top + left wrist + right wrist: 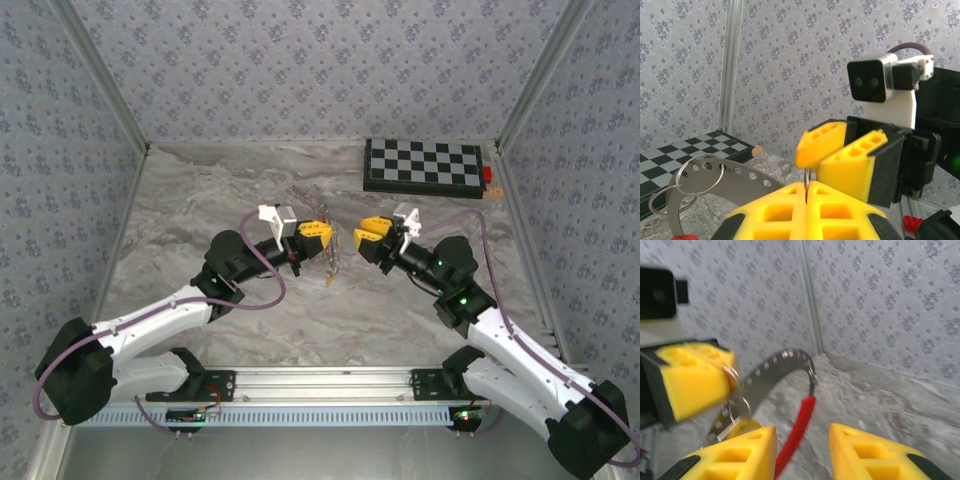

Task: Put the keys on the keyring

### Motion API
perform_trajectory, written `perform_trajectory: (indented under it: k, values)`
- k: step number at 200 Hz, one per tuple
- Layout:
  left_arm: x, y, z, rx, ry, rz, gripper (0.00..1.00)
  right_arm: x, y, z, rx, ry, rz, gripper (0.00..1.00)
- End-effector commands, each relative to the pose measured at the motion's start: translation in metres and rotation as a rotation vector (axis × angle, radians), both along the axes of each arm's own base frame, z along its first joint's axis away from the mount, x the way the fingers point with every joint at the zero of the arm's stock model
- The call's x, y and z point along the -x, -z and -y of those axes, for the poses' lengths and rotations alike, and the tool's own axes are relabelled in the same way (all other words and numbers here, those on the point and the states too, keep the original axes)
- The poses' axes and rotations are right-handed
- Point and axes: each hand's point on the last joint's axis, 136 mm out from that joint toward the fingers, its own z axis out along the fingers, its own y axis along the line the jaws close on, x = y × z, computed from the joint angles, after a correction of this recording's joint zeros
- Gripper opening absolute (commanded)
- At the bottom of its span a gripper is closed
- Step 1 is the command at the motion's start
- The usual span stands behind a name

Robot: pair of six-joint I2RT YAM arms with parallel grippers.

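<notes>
Your left gripper [312, 236] is closed tight, its yellow fingertips pressed together on a thin wire loop [808, 179] that stands up edge-on from the seam between them. Your right gripper [370, 234] faces it tip to tip, just ahead of it, with its jaws parted and holding nothing. The keyring [785, 362] hangs in the gap between the two tools. Its grey perforated arc curves up and away from the right gripper's tips, and its red section [799, 430] drops down between the right fingers [740, 457]. The red section is nearer the left-hand pad, and whether it touches that pad you cannot tell. Small split rings [735, 377] sit at the left gripper's tip, against the grey arc. What looks like the yellow-headed key [742, 427] hangs just beyond the right gripper's left finger, blurred. A chessboard [424, 165] lies well beyond the right gripper.
</notes>
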Motion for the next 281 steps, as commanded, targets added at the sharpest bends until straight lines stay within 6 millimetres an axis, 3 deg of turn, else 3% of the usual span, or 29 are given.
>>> perform_trajectory:
  k: [1, 58, 97, 205, 227, 273, 281]
  values:
    - [0.004, -0.024, -0.001, 0.055, 0.008, 0.041, 0.00, 0.014, -0.036, -0.011, -0.145, -0.149, 0.003, 0.34]
    - [0.003, -0.022, 0.000, 0.049, 0.010, 0.037, 0.00, 0.013, -0.045, -0.032, -0.212, -0.308, -0.042, 0.34]
    - [0.004, -0.023, 0.000, 0.047, 0.009, 0.041, 0.00, 0.014, -0.042, -0.042, -0.204, -0.366, -0.072, 0.27]
    - [0.004, -0.025, -0.001, 0.053, 0.005, 0.042, 0.00, 0.016, -0.021, -0.044, -0.160, -0.378, -0.112, 0.16]
    - [0.004, -0.025, -0.001, 0.052, 0.008, 0.041, 0.00, 0.016, -0.019, -0.044, -0.150, -0.377, -0.112, 0.00]
    - [0.003, -0.021, 0.001, 0.031, 0.010, 0.021, 0.00, 0.016, -0.017, -0.040, -0.101, -0.354, -0.102, 0.00]
    - [0.002, -0.019, 0.001, 0.021, 0.008, 0.016, 0.05, 0.017, -0.017, -0.038, -0.083, -0.349, -0.091, 0.00]
